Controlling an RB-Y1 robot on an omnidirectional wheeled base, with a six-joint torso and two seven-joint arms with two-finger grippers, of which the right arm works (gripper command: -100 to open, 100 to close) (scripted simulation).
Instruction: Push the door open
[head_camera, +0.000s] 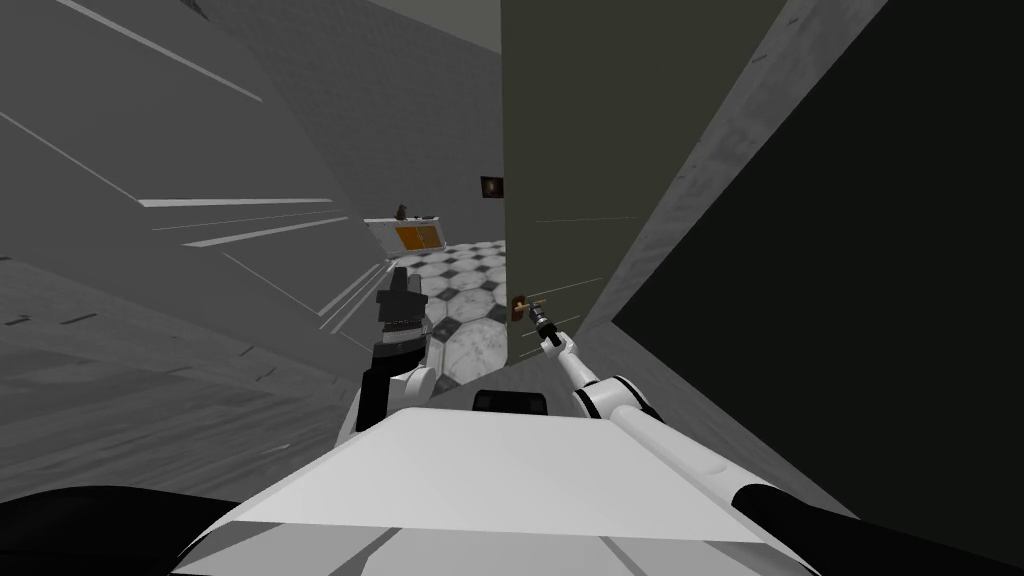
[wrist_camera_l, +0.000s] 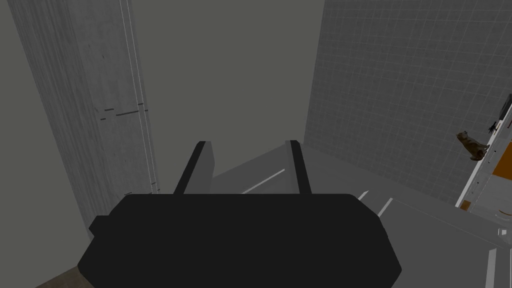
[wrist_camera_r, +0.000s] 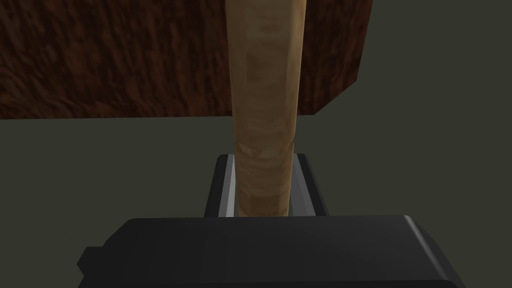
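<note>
Pinching the handle (wrist_camera_r: 265, 90) of the door (head_camera: 570, 140) — ajar, just ahead — the right gripper (wrist_camera_r: 263, 162) should press along the door's swing, not sideways, lest the handle slip; left gripper (wrist_camera_l: 246, 145) hangs spread, idle.

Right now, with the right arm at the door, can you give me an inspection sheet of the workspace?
Surface: checkered tiled floor beyond the doorway.
Job's things: dark olive door, ajar; tan lever handle on a brown plate.
Clutter: white cabinet with orange panels, small brown figure on top; framed picture on the far wall.
Grippers: right gripper shut on the lever handle; left gripper open, raised, apart from the door, holding nothing.
Cables: nothing seen.
Surroundings: grey walls; black area on the right.
</note>
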